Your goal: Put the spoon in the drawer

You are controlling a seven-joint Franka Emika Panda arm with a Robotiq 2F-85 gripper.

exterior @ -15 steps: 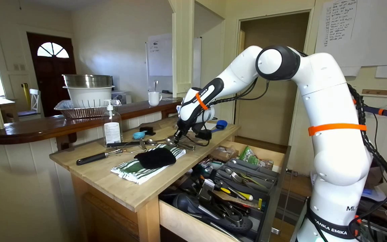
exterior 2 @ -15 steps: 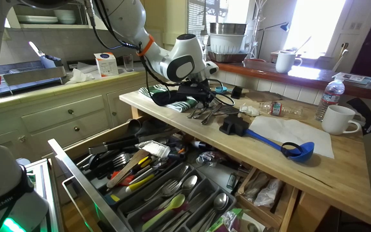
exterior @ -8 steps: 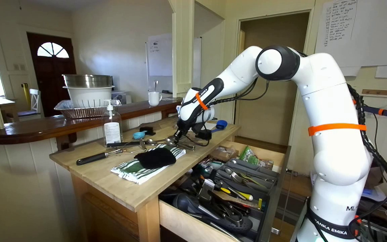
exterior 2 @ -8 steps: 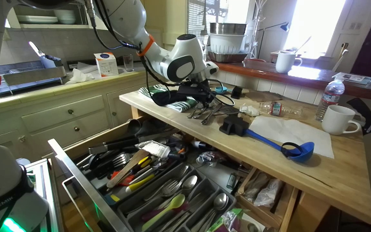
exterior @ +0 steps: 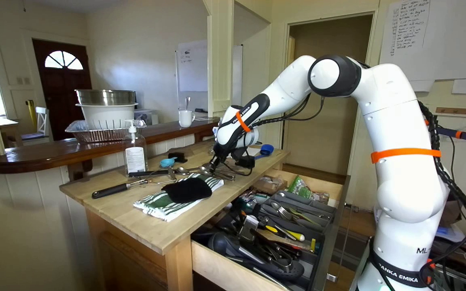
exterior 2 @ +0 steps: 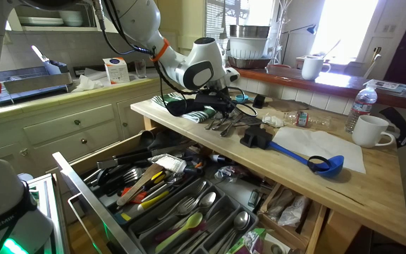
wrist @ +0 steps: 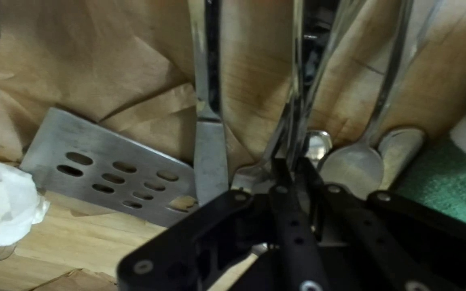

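Note:
My gripper (wrist: 292,163) is down among several metal utensils on the counter. Its fingers are close together with a thin metal utensil (wrist: 295,133) between them; whether this is a spoon I cannot tell. A spoon (wrist: 354,167) lies just right of the fingers in the wrist view, bowl towards me. In an exterior view my gripper (exterior: 213,165) is behind the striped towel, and spoon bowls (exterior: 182,171) show beside it. In an exterior view cables partly hide the gripper (exterior 2: 225,112). The drawer (exterior: 233,262) is pulled open below the counter; its front rim (exterior 2: 97,201) also shows.
A slotted metal spatula (wrist: 111,169) and a knife (wrist: 210,157) lie left of the gripper. A green striped towel (exterior: 156,204) with a black cloth (exterior: 188,190) lies nearby. A blue ladle (exterior 2: 333,165) and white mug (exterior 2: 370,130) stand farther along. A grey cutlery tray (exterior 2: 220,197) sits inside the drawer.

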